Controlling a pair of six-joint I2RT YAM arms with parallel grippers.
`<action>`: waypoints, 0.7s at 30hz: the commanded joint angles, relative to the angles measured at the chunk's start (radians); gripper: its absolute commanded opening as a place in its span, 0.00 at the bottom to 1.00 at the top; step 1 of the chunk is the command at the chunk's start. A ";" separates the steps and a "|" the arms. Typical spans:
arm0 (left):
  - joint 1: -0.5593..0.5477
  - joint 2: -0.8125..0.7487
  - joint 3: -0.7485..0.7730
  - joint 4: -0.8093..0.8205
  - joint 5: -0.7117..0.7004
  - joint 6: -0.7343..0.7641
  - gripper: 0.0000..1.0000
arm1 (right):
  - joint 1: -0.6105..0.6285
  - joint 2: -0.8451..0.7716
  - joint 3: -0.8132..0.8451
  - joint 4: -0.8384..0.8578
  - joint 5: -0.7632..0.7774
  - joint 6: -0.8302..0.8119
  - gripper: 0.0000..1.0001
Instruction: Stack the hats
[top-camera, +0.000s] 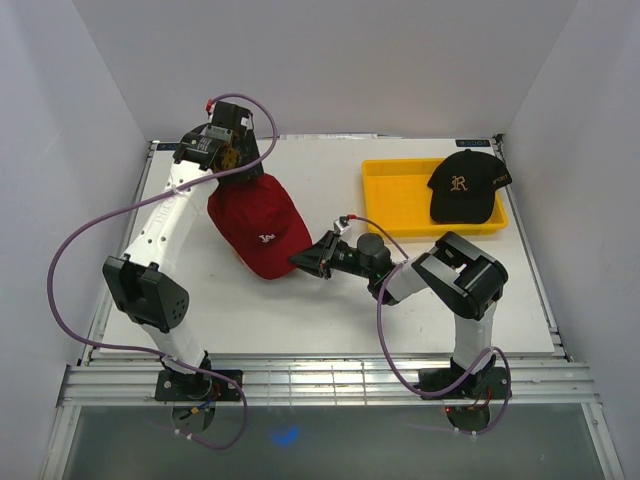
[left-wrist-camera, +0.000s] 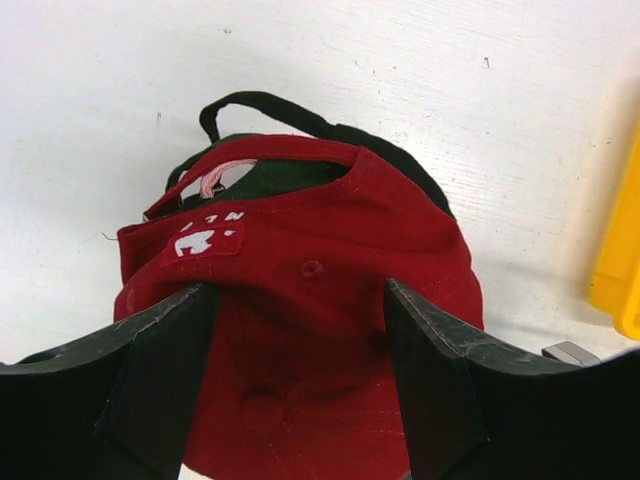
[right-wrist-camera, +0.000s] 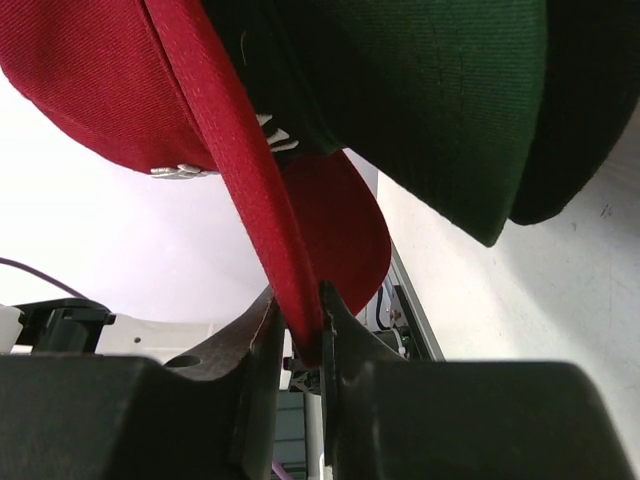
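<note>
**While brim-clamped, red fabric baseball cap (top-camera: 258, 225) tops dark caps (right-wrist-camera: 585, 120)**

The right end effector (right-wrist-camera: 300, 322) grips that brim; the left end effector (left-wrist-camera: 295, 290) stands open astride the crown. A gold "R" marks the black cap (top-camera: 462, 187) in the yellow plastic tray (top-camera: 390, 195) on the white counter (top-camera: 250, 320).

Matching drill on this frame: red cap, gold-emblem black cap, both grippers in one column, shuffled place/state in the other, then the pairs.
Column A
1. red cap
2. black cap with gold emblem
3. left gripper
4. right gripper

Column B
a. lying in the yellow tray
b. clamped on the red cap's brim
c. sitting on top of dark caps
d. spread wide either side of the red cap's crown

Pairs: 1-c, 2-a, 3-d, 4-b
</note>
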 joint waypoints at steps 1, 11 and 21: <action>0.003 -0.048 -0.019 0.030 -0.011 0.014 0.78 | -0.016 0.043 -0.054 -0.155 0.013 0.016 0.08; 0.001 -0.105 -0.051 0.039 0.018 0.023 0.82 | -0.023 0.066 -0.031 -0.215 0.011 0.007 0.08; 0.002 -0.154 -0.067 0.039 0.036 0.038 0.85 | -0.028 0.070 -0.011 -0.287 0.025 -0.012 0.08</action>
